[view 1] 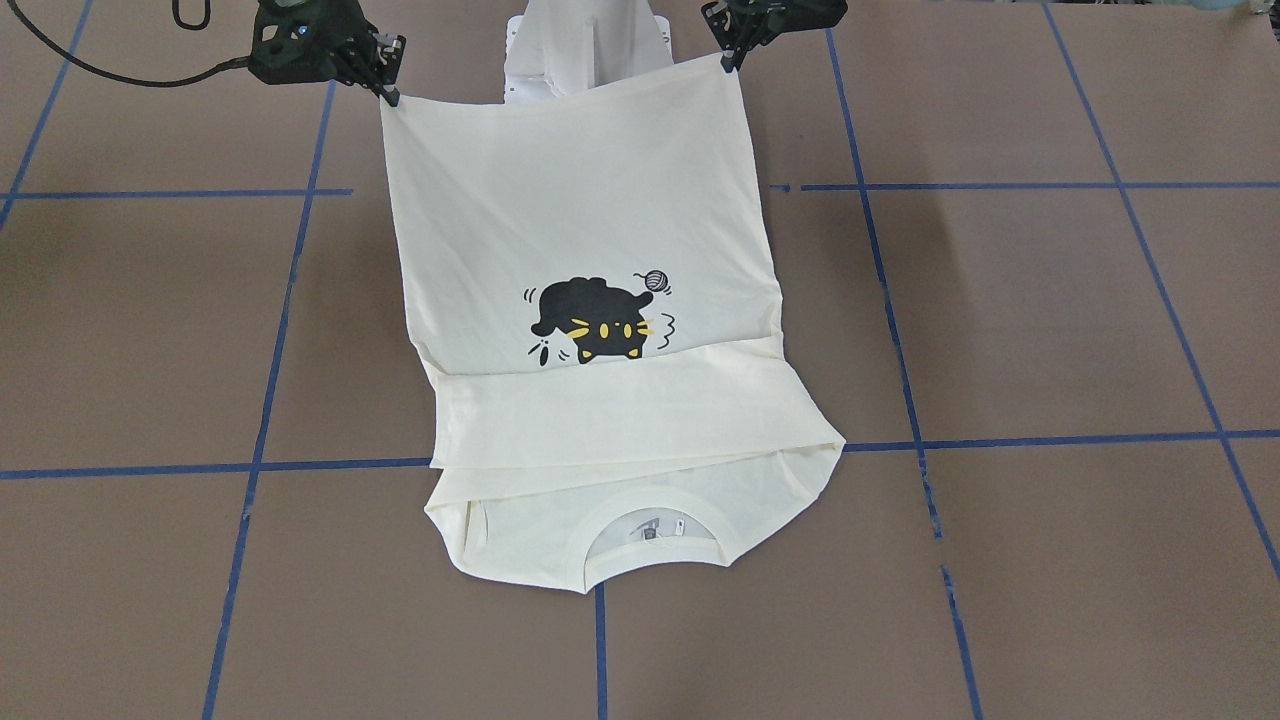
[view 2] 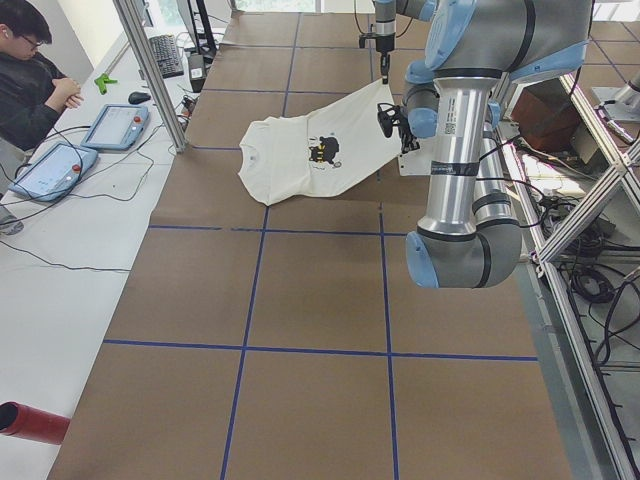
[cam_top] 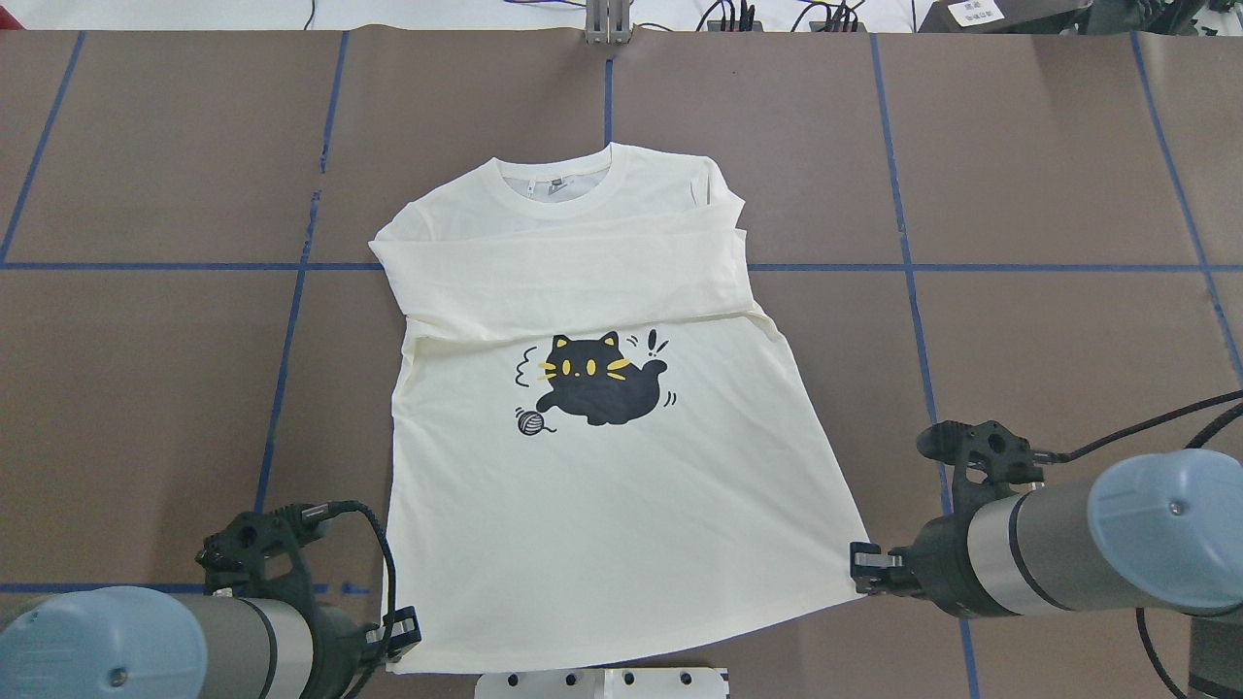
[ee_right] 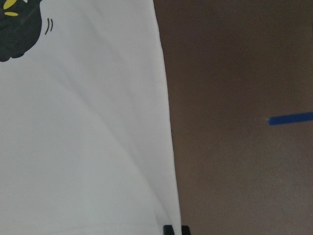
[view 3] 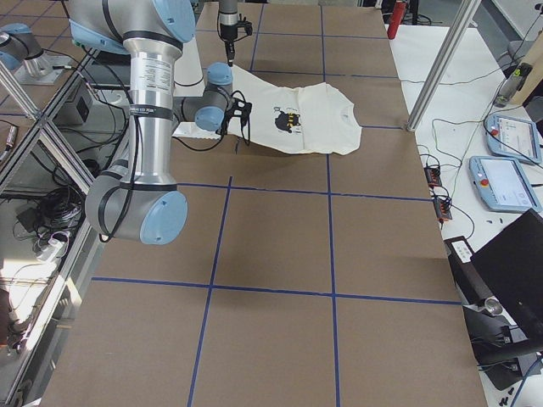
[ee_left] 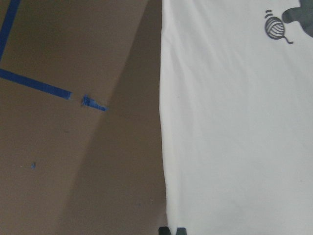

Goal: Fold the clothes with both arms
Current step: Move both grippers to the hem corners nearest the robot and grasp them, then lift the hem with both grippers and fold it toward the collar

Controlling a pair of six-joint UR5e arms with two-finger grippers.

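Now left gripper (cam_top: 403,626) and right gripper (cam_top: 862,573) are clamping the shirt (cam_top: 602,505) by hem corners farthest from the collar (cam_top: 558,186); shallow pinches may be risking slippage.

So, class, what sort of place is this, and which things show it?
Most likely a robotics lab or test cell. The left arm and right arm grip a T-shirt on a table gridded with blue tape, while a person sits by control tablets.

Cream cat-print T-shirt (cam_top: 621,505), print up, body pleated crosswise below the collar — hem corners in left hand (cam_top: 406,627) and right hand (cam_top: 860,569).
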